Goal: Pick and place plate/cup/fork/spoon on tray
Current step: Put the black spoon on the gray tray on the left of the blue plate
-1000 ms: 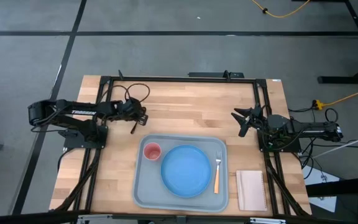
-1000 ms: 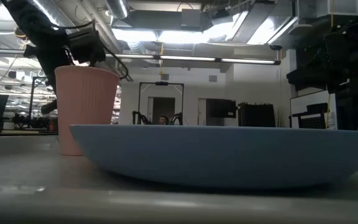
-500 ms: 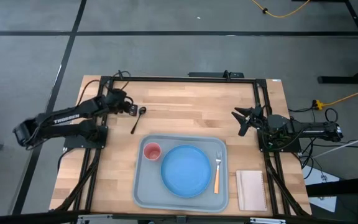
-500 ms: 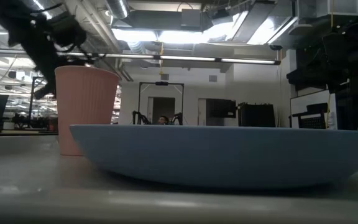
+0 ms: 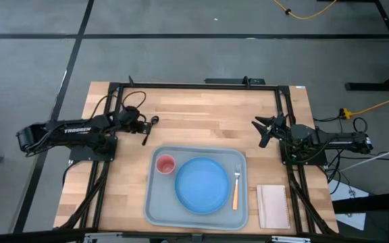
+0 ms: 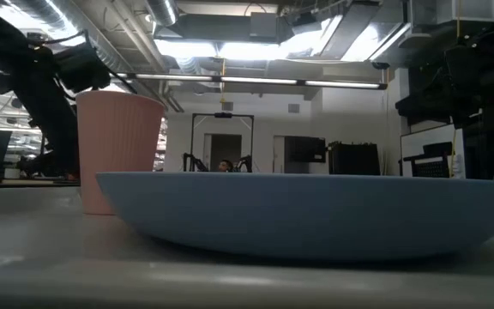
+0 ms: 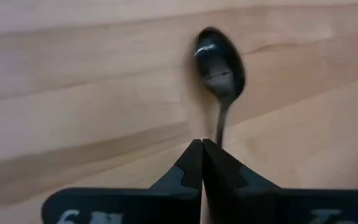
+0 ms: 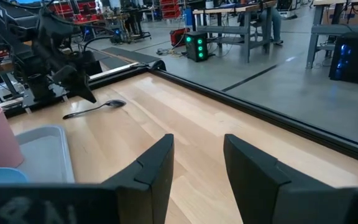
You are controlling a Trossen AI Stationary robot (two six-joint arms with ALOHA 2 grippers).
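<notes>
Wood of the bare tabletop (image 5: 201, 118) runs open across the far half of the table, from the black frame rail at the far edge down to the large pale blue-grey rectangular tray (image 5: 155, 202), which lies at the near middle with its raised rim close to the near edge. A small white rectangular pad (image 5: 273, 206) lies just right of the tray, apart from it. Between the two arms the only thing on the open wood is the one slim dark grey metal spoon (image 5: 148, 129), lying flat on the left side, far of the tray's left corner, its oval bowl pointing far.

The left gripper (image 7: 202, 152) has its jaws pressed fully together and holds nothing; in the left wrist view its tips sit low over the spoon's handle, and whether they touch it cannot be told. The right gripper (image 8: 197, 158) waits at the table's right side, jaws partly open and empty, pointing left across the clear wood.

On the tray: one round flat blue plate (image 5: 202, 183) in the middle; one small pink-red plastic cup (image 5: 165, 164) upright in the far left corner, just beside the plate; one fork with an orange handle and silver tines (image 5: 236, 187) along the right side, tines pointing far.
</notes>
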